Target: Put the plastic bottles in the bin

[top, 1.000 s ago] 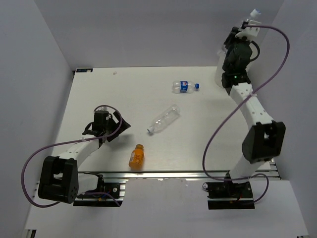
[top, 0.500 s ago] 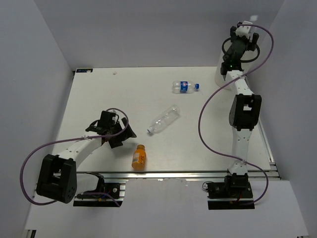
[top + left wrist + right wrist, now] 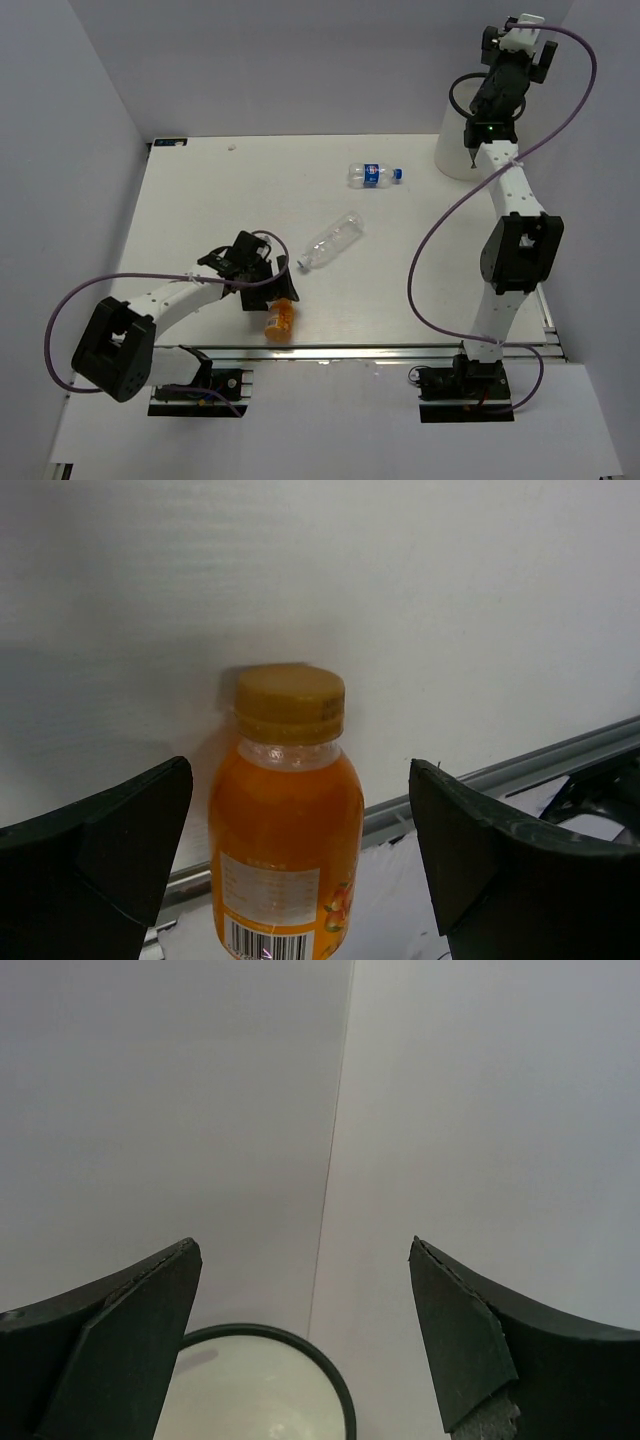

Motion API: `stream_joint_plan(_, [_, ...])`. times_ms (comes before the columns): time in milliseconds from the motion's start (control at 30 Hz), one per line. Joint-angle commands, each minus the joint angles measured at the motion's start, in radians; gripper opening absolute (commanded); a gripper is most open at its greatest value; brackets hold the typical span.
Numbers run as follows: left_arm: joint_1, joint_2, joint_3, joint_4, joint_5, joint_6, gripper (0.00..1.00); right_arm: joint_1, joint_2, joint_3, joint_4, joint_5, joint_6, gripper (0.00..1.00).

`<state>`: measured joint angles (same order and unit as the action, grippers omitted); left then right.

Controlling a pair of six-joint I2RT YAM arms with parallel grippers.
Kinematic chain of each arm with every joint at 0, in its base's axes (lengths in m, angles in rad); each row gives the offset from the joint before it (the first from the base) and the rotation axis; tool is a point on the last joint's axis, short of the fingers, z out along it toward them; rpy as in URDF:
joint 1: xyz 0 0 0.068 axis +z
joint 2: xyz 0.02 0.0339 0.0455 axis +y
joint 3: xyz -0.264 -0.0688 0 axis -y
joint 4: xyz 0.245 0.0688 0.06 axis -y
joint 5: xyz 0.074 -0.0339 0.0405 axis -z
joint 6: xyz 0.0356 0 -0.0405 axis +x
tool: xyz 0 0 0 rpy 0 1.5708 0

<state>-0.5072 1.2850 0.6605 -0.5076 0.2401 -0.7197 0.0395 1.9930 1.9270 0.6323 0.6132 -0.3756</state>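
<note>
Left gripper (image 3: 297, 780): fingers apart, one on each side of the short orange bottle (image 3: 285, 830), with a gap showing on both sides. The bottle lies on the white table (image 3: 200, 190), lower centre of the top view, near the metal rail.

Right gripper (image 3: 303, 1260): fingers apart, nothing between them. It sits high in the upper right of the top view, over the white bin (image 3: 450, 150). The bin's black rim shows at the bottom of the right wrist view.

Clear unlabelled bottle (image 3: 331, 241): on its side, mid-frame.

Blue-labelled bottle (image 3: 373, 174): on its side, up and right of the unlabelled one, left of the bin.
</note>
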Motion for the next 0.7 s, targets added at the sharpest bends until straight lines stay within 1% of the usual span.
stream_joint_plan(0, [-0.048,0.002,-0.013,-0.045,-0.022,-0.001,0.98,0.0,-0.063,-0.08,-0.038,-0.049,0.036,0.89])
stream_joint_plan(33, [-0.054,0.002,-0.018,-0.043,-0.021,-0.004,0.98,0.0,-0.085,-0.097,-0.072,-0.07,0.052,0.89])
stream_joint_plan(67, [-0.063,0.002,-0.024,-0.043,-0.012,-0.003,0.92,0.0,-0.129,-0.115,-0.086,-0.093,0.087,0.89])
stream_joint_plan(100, [-0.07,0.0,-0.027,-0.049,-0.012,-0.006,0.89,0.002,-0.15,-0.147,-0.106,-0.145,0.108,0.89])
stream_joint_plan(133, [-0.08,-0.001,-0.029,-0.052,-0.016,-0.009,0.84,0.0,-0.175,-0.161,-0.13,-0.171,0.131,0.89])
stream_joint_plan(167, [-0.085,-0.003,-0.039,-0.051,-0.031,-0.011,0.69,0.0,-0.224,-0.175,-0.169,-0.194,0.183,0.89])
stream_joint_plan(233, [-0.093,-0.01,-0.047,-0.06,-0.054,-0.015,0.5,0.0,-0.299,-0.23,-0.186,-0.268,0.225,0.89])
stream_joint_plan(267, [-0.094,-0.013,-0.045,-0.075,-0.061,-0.017,0.42,0.0,-0.325,-0.253,-0.187,-0.329,0.26,0.89])
stream_joint_plan(300, [-0.094,-0.019,-0.039,-0.088,-0.074,-0.015,0.29,0.0,-0.35,-0.279,-0.189,-0.363,0.282,0.89])
stream_joint_plan(333, [-0.096,-0.045,-0.032,-0.103,-0.082,-0.015,0.25,0.0,-0.399,-0.324,-0.197,-0.4,0.308,0.89])
stream_joint_plan(367, [-0.096,-0.065,-0.015,-0.123,-0.09,-0.012,0.22,0.0,-0.422,-0.341,-0.229,-0.488,0.364,0.89])
stream_joint_plan(400, [-0.096,-0.116,-0.004,-0.131,-0.107,-0.009,0.16,0.0,-0.462,-0.361,-0.255,-0.548,0.395,0.89])
stream_joint_plan(433, [-0.096,-0.14,0.014,-0.161,-0.126,-0.004,0.13,0.005,-0.477,-0.37,-0.276,-0.611,0.424,0.89])
stream_joint_plan(467, [-0.096,-0.163,0.042,-0.179,-0.148,0.017,0.09,0.01,-0.494,-0.379,-0.305,-0.751,0.447,0.89])
stream_joint_plan(533, [-0.096,-0.214,0.158,-0.207,-0.212,0.052,0.0,0.028,-0.535,-0.405,-0.339,-0.848,0.483,0.89])
stream_joint_plan(567, [-0.096,-0.228,0.203,-0.197,-0.247,0.074,0.0,0.034,-0.551,-0.42,-0.351,-0.921,0.504,0.89])
stream_joint_plan(600, [-0.096,-0.245,0.258,-0.166,-0.292,0.084,0.0,0.04,-0.565,-0.442,-0.35,-0.961,0.561,0.89])
stream_joint_plan(633, [-0.096,-0.262,0.266,-0.113,-0.333,0.094,0.0,0.046,-0.588,-0.463,-0.345,-1.009,0.593,0.89])
stream_joint_plan(667, [-0.096,-0.294,0.26,0.035,-0.338,0.118,0.0,0.049,-0.597,-0.511,-0.324,-1.115,0.677,0.89])
